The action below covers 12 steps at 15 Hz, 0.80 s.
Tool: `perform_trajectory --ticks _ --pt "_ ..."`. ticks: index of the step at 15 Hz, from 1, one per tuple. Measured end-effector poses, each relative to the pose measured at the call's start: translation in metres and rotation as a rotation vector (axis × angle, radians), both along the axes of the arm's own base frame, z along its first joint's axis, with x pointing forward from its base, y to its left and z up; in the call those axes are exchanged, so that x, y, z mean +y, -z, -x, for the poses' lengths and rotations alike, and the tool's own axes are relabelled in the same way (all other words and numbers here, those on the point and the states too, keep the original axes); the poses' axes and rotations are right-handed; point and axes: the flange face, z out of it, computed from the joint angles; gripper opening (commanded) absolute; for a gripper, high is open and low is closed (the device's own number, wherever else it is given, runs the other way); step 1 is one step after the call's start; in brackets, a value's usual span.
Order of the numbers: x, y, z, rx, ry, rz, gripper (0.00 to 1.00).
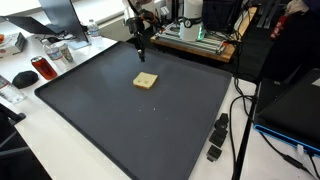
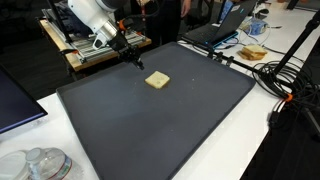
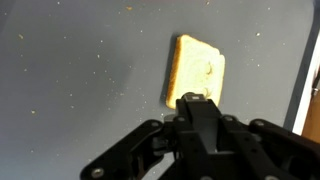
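Note:
A square slice of toasted bread lies flat on a large dark mat, toward its far half. My gripper hangs above the mat near its far edge, a short way behind the bread and not touching it. In the wrist view the bread lies just beyond the gripper. The black fingers are slightly apart with nothing visible between them.
Beside the mat are a red can, plastic bottles and a black mouse. A black device and cables lie at another edge. A wooden-framed machine and a laptop stand around.

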Motion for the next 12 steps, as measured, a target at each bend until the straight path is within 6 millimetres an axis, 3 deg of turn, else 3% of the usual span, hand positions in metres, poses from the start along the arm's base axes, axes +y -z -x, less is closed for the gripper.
perform_trajectory --ticks 12 --pt "-0.004 -0.023 -0.027 0.086 -0.340 0.230 0.05"
